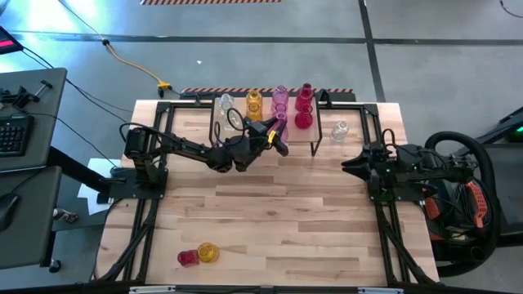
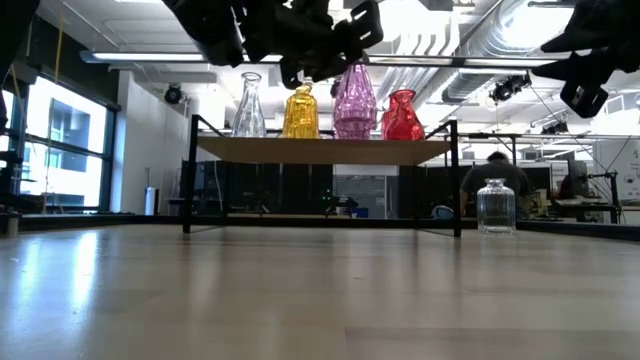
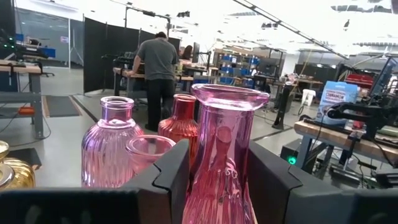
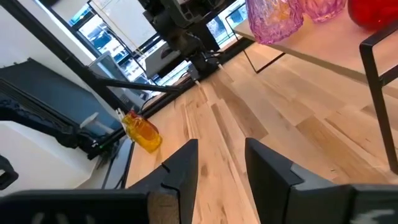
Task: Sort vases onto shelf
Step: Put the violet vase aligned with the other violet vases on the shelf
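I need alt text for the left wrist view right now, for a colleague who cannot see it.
The left gripper holds a pink vase by its neck between both fingers. Beyond it stand another pink vase, a red vase and an amber vase; a person stands far off in the room.

Both arms are dark, near-black, built from jointed segments on black bases. The left arm (image 1: 184, 147) has a yellow spot near its wrist. The right arm (image 1: 409, 163) is bulkier at the base, with black cable loops and orange parts behind it. Fingers (image 4: 180, 171) are matte black, angular, flat-faced blocks.
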Tool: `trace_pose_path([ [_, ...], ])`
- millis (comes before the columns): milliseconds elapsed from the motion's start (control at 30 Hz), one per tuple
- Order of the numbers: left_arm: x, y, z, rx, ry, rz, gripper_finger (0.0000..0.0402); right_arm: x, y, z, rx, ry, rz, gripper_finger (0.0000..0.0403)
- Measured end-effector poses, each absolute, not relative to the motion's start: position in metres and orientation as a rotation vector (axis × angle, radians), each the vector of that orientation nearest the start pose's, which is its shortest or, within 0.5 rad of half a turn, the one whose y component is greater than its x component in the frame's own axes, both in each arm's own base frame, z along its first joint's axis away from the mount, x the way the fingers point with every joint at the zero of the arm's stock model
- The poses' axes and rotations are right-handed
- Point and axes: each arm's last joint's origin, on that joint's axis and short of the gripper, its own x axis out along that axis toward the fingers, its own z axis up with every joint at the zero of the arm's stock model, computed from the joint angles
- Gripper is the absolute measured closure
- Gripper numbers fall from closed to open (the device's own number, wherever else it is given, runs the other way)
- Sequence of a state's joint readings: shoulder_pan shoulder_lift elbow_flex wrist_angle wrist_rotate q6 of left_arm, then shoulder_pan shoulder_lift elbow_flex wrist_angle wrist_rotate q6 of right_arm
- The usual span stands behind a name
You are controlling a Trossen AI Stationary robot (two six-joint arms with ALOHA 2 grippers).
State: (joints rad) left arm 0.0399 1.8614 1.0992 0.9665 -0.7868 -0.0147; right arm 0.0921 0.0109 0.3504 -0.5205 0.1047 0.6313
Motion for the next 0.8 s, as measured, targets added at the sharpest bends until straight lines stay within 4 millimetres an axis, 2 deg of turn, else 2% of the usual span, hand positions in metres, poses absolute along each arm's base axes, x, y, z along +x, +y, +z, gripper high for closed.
trace_pose_path([
  [800, 0.3998, 0.0365, 0.2468, -0.092, -0.187, 0.826, 0.0282, 0.0617, 0.0027, 0.2255, 0.599, 0.187, -0.073, 0.0289],
])
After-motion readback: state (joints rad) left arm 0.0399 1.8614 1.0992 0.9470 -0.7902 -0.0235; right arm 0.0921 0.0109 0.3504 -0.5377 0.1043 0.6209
